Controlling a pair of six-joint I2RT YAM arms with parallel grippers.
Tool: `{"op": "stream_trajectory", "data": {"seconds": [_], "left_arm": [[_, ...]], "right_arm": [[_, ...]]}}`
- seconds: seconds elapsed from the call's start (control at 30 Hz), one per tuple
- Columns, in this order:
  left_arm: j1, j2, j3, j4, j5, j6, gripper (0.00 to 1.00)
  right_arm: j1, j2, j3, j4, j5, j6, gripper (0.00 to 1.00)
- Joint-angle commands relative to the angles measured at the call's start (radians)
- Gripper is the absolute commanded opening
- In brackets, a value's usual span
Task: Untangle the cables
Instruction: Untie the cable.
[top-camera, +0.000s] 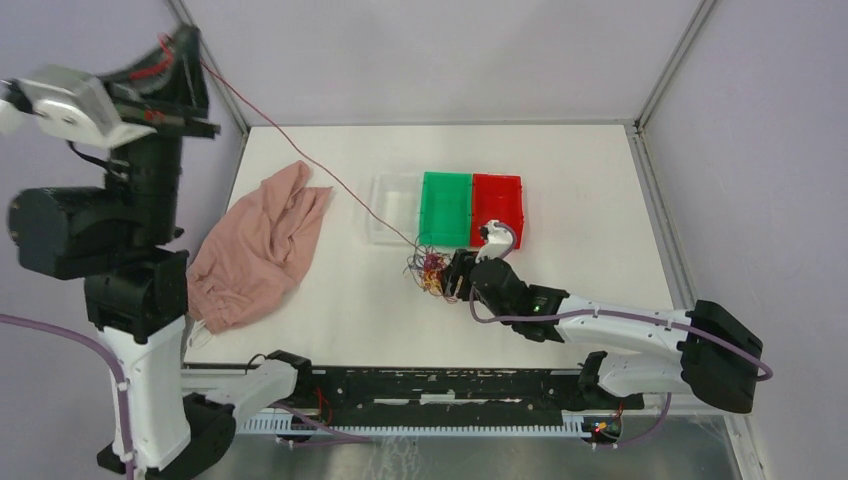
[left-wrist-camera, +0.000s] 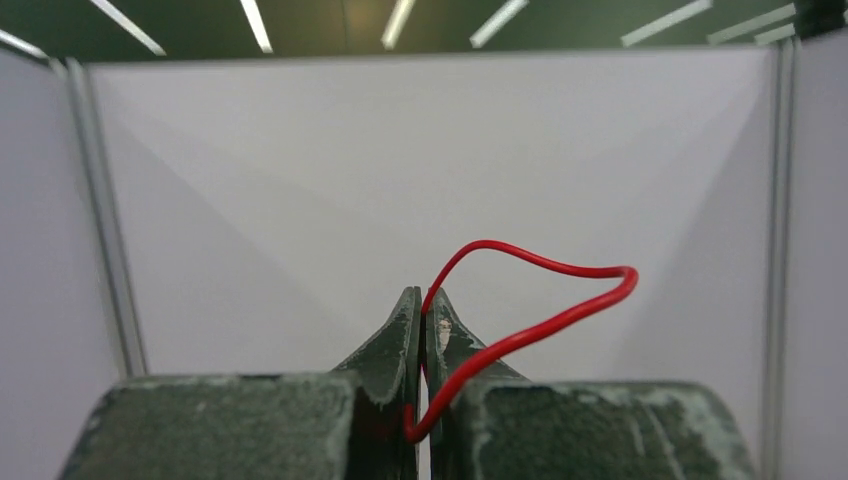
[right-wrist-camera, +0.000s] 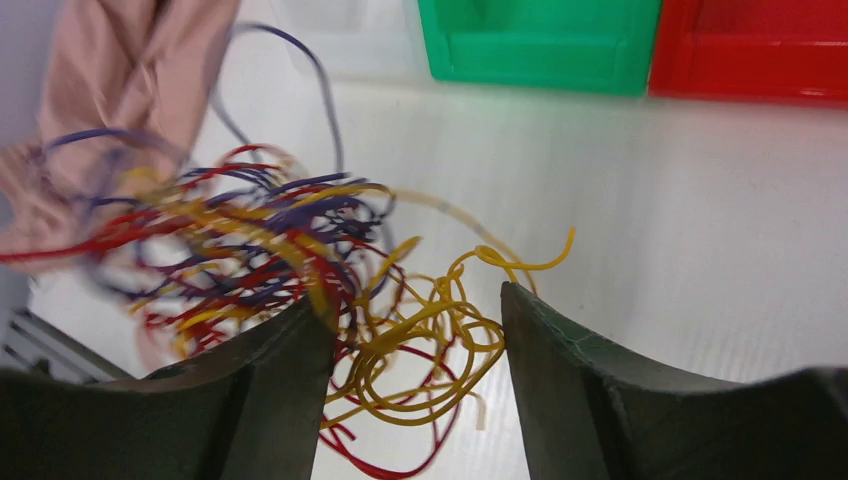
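Left gripper, up at 10 o'clock, pinches one red cable strung back into the cable tangle; right gripper gapes wide over that knot, so barely started.

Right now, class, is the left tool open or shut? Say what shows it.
Shut: in the left wrist view the left tool has its jaws pressed together, pinching a red cable.

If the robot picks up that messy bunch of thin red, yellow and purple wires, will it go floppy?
Probably floppy: the tangled bunch of thin red, yellow and purple wires lies in loose curls. Likely light, since every strand looks very thin. It may lift as one clump, because the strands are looped together.
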Motion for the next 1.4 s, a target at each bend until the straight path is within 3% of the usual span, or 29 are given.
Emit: {"op": "stream_trajectory", "data": {"seconds": [0.0, 0.17, 0.37, 0.4, 0.5, 0.57, 0.73, 0.9, 1.13, 1.37], "left_arm": [[0.005, -0.191, -0.419, -0.071, 0.178, -0.155, 0.03], [0.005, -0.341, -0.863, -0.224, 0.279, -0.071, 0.03], [0.005, -0.459, -1.152, -0.356, 0.302, 0.125, 0.08], [0.005, -0.467, -1.175, -0.378, 0.303, 0.146, 0.12], [0.006, -0.467, -1.228, -0.462, 0.336, 0.212, 0.52], [0.005, -0.443, -1.256, -0.525, 0.406, 0.274, 0.69], [0.005, -0.326, -1.296, -0.559, 0.587, 0.369, 0.82], [0.002, -0.179, -1.274, -0.486, 0.74, 0.349, 0.82], [-0.065, 0.023, -1.278, -0.323, 0.821, 0.278, 0.71], [-0.088, 0.145, -1.302, -0.279, 0.795, 0.488, 0.6]], "right_arm": [[-0.013, -0.045, -0.021, 0.045, -0.189, -0.155, 0.64], [-0.013, -0.041, 0.05, -0.028, -0.293, -0.252, 0.55], [-0.013, -0.023, 0.037, -0.086, -0.297, -0.284, 0.53], [-0.013, -0.009, 0.045, -0.093, -0.308, -0.291, 0.55], [-0.013, 0.06, 0.081, -0.103, -0.343, -0.303, 0.61], [-0.014, 0.114, 0.119, -0.119, -0.358, -0.306, 0.61], [-0.013, 0.205, 0.165, -0.112, -0.369, -0.305, 0.56], [-0.032, 0.23, 0.147, -0.043, -0.389, -0.281, 0.44], [-0.058, 0.236, 0.119, 0.045, -0.464, -0.262, 0.14], [-0.084, 0.192, 0.08, 0.071, -0.513, -0.226, 0.02]]}}
